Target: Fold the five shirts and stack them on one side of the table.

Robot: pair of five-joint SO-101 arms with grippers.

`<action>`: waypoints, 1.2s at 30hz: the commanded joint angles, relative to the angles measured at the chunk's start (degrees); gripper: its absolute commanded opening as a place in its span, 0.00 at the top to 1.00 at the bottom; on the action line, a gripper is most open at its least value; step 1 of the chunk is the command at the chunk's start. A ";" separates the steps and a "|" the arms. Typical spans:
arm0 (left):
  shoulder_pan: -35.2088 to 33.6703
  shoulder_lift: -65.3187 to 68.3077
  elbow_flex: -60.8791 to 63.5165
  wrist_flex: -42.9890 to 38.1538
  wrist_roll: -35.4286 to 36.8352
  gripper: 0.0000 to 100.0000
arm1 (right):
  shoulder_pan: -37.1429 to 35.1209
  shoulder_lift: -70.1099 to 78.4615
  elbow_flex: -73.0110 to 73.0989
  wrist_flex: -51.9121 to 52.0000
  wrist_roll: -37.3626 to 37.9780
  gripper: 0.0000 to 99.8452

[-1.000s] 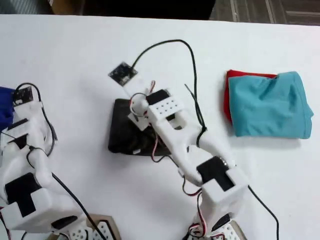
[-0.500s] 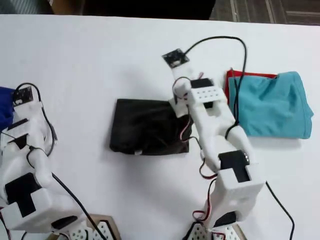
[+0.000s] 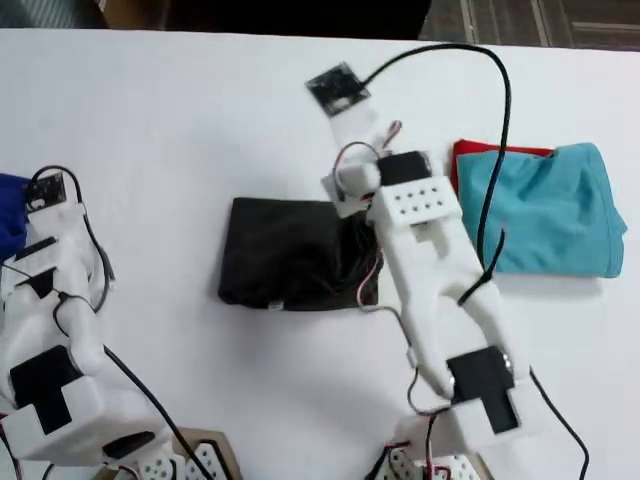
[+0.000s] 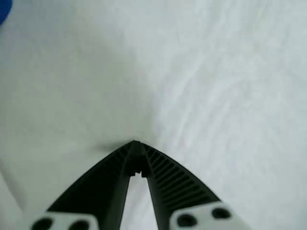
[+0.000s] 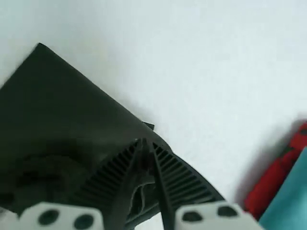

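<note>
The right jaws are pressed together, tips at the edge of the black shirt (image 5: 53,110) lying flat on the tabletop (image 3: 150,110). Just off to one side of them, a teal shirt (image 3: 540,210) lies on a red shirt (image 5: 276,177). The left jaws are together too, over bare tabletop, with a blue shirt (image 3: 8,215) close by.

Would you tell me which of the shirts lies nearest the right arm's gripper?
The black shirt, lying alone mid-table: the right gripper is at its edge, while the teal shirt sits on the red shirt farther off.
</note>
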 commanded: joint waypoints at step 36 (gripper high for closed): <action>-0.09 -2.29 0.04 -1.14 0.53 0.97 | -6.29 7.96 -7.82 6.99 0.00 0.98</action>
